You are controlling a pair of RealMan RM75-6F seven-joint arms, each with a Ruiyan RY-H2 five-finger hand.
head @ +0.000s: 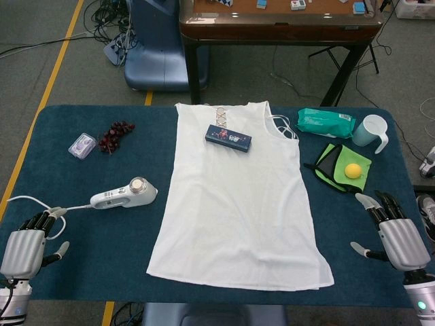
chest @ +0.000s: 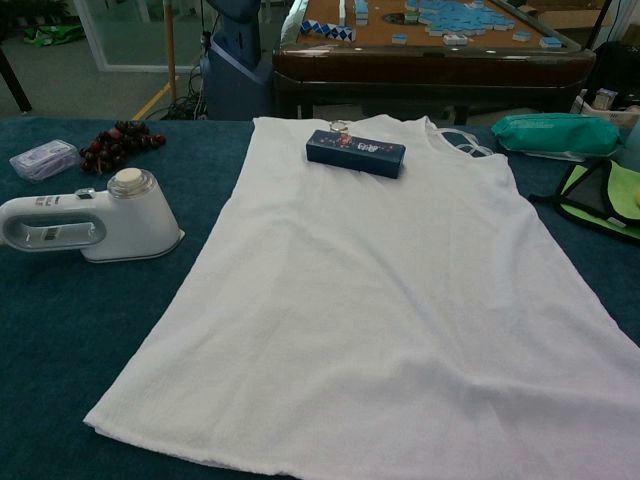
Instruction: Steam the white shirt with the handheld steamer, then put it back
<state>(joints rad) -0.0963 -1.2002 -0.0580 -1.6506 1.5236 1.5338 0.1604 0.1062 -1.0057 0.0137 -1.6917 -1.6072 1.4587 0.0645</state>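
From the head view, we see the white shirt [head: 238,197] spread flat across the middle of the blue table [head: 88,258], neckline away from us. A small dark box [head: 228,137] rests on its chest just below the collar. The handheld steamer [head: 125,195] lies on its side just off the shirt's left edge, its cord [head: 30,201] trailing toward our left robot hand [head: 27,246], which holds nothing, fingers partly curled near the table's front. Our right robot hand [head: 393,232] sits at the opposite front corner, fingers apart and empty. The risk we judge here: that cord could snag or drag as the steamer lifts, and the box could get bumped or block a steaming pass.

From the chest view, no hand shows. The steamer [chest: 88,222] is white, with a looped handle and a round cap on top, lying just beside the shirt [chest: 390,300]. The shirt looks thin, sleeveless, mostly smooth with soft creases, and the box [chest: 356,153] pins its upper part.
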